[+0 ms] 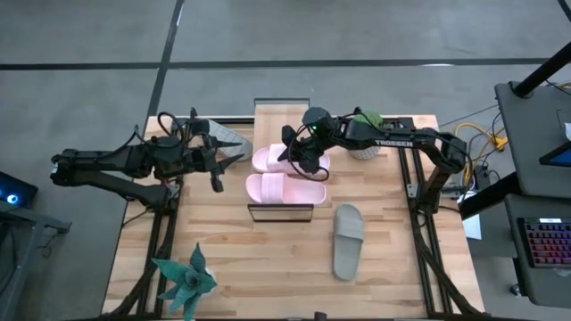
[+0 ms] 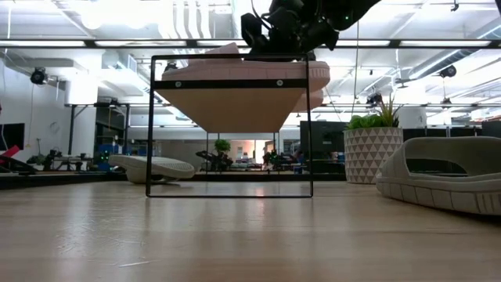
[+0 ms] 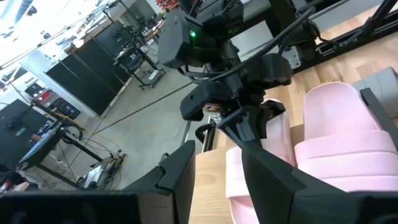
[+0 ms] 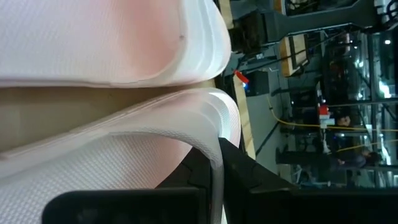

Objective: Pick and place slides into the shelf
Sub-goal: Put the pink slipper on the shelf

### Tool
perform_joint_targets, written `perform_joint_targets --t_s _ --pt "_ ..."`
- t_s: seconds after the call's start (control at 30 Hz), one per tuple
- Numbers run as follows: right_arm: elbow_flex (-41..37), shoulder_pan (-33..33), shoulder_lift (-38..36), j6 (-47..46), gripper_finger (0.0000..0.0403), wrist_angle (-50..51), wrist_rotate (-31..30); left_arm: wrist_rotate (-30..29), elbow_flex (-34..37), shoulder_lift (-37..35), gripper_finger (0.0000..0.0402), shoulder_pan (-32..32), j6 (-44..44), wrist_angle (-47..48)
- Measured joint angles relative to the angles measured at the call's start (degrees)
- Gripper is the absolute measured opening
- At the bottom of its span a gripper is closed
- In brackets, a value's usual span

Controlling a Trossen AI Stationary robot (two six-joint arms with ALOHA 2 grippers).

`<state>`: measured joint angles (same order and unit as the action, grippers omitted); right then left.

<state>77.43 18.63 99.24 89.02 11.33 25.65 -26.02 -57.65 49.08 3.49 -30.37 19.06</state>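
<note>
- Right gripper stood over the shelf, fingers clenched on the edge of a pink slide; the right wrist view showed the dark fingertips pinching that pink rim with almost no gap.
- That slide lay on the shelf's plank, around the middle. A second pink slide lay just beside it, nearer the front. Low view confirmed pink soles resting on the shelf top.
- Left gripper hovered just off the shelf's left side, fingers partly apart; nothing could be seen between them. A grey slide lay on the table close under that arm.
- Another grey slide lay on the bare tabletop, well apart from the shelf, toward the front right.
- Judgement: step in hand was setting the held pink slide down square beside its mate. To do it well, the sole should be flat on the plank before release, then the fingers lifted straight up so the rim isn't dragged.
- Risk: a sideways pull could nudge the neighbouring slide toward the plank edge.
</note>
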Motion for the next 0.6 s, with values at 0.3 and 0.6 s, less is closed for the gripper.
perform_joint_targets --t_s 0.3,0.6 --pt "0.0 -0.24 0.02 -2.72 0.0009 -0.22 1.87 0.0 0.0 0.04 0.0117 0.0 -0.04 -0.02" --pt "0.0 -0.33 0.02 -3.8 0.0045 -0.46 2.34 0.0 0.0 0.26 0.0117 0.0 -0.04 -0.02"
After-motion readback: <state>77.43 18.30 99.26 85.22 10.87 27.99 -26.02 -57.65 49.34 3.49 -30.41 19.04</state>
